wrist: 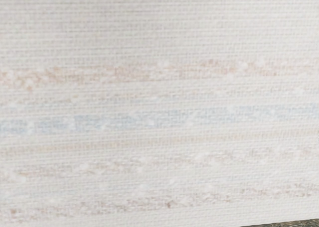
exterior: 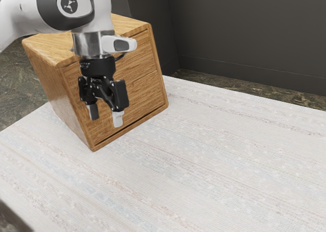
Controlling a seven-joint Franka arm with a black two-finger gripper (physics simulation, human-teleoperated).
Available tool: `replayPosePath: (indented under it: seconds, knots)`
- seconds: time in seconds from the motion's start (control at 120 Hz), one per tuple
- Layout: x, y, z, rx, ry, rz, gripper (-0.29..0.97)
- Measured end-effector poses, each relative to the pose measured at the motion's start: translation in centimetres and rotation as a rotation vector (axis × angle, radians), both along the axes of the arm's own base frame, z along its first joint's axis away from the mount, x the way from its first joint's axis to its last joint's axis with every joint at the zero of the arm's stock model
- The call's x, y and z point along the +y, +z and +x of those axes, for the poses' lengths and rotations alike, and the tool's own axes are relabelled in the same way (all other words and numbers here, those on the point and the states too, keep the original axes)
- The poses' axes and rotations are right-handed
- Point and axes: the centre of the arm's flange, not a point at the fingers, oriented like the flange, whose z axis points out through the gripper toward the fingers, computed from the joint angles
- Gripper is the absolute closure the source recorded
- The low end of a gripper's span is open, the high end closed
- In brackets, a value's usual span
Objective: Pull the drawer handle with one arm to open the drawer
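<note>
The wooden cabinet (exterior: 53, 45) stands on the desk (exterior: 219, 166), towards the exterior view's upper left, turned so that one corner faces the camera. Its front face points towards the exterior view's right. On this face, the drawer front (exterior: 146, 95) sits flush with the cabinet body, bounded by thin seams, with a narrow dark gap along the lower edge. No part of the drawer projects from the cabinet. The handle cannot be made out; the hand covers the middle of the front face.

The arm (exterior: 71, 8) enters from the exterior view's upper left and ends above the cabinet's near top edge. The pincer (exterior: 105, 116) hangs in front of the front face and points straight down, with its tips above the desk surface. The pincer is released: the two fingers (exterior: 117, 119) stand apart and nothing lies between them. Whether they touch the cabinet face cannot be determined.

In the wrist view, the pale woven desk (wrist: 159, 87) lies under the hand, with faint pink and blue bands across it. A dark strip of floor (wrist: 299, 223) shows at one corner.

Behind the desk, speckled floor (exterior: 244, 85) meets a dark wall (exterior: 244, 23).
</note>
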Motion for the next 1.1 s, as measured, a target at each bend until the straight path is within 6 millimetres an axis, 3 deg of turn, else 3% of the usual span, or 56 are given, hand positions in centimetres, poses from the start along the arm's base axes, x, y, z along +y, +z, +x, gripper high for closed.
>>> replayPosePath:
  seconds: [0.217,0.267,0.292,0.342,0.383,0.617,0.775,1.1]
  knots:
    - [0.2,1.4,2.3,-0.2,-0.034,0.0,0.0]
    - [0.0,7.6,0.0,-0.336,-0.047,0.007,0.0]
    - [0.0,9.6,-1.0,-0.381,-0.052,0.003,0.0]
    - [-0.1,12.3,-2.4,-0.448,-0.058,-0.004,0.0]
    - [-0.1,13.2,-2.8,-0.472,-0.062,-0.013,0.0]
    - [-1.6,11.0,-0.2,-0.497,-0.251,-0.036,0.0]
    - [-1.6,6.4,0.6,-0.468,-0.37,-0.033,0.0]
    - [1.4,8.9,0.1,-0.621,-0.497,0.137,0.0]
